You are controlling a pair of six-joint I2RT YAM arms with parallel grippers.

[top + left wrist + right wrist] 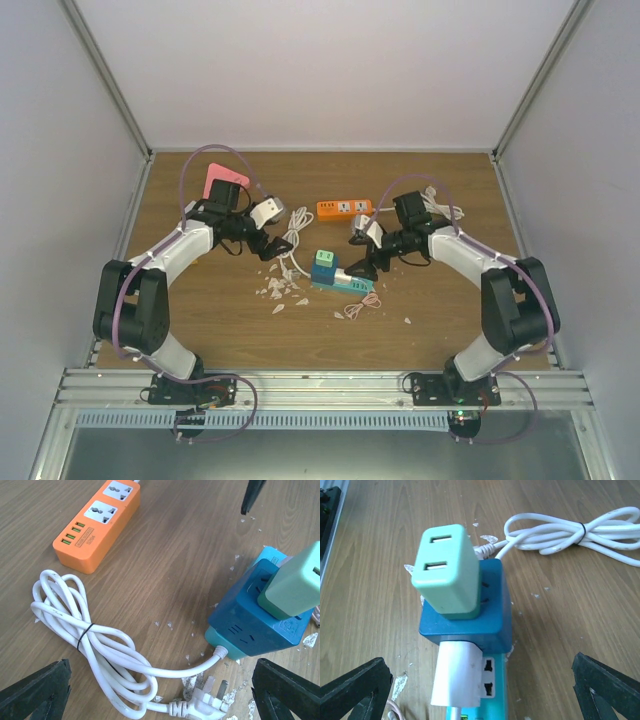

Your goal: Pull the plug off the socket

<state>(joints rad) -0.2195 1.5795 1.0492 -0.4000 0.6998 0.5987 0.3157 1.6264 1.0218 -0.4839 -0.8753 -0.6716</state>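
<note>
Wood table [430, 320]. Left end effector [272, 250] spread wide, empty, above the coiled white cable [90, 630]. Right end effector [362, 270] spread wide, empty, to the right of the blue socket [490, 625] mid-table. Orange power strip [344, 208] behind. Green plug [447, 572] seated in the socket.

Adapter plug [445, 570] sat on top of cube socket [492, 625], which stood on one end of a flat strip [491, 687]. Coiled cable [85, 630] lay to its left. Second power strip [344, 208] lay behind, well apart.
</note>
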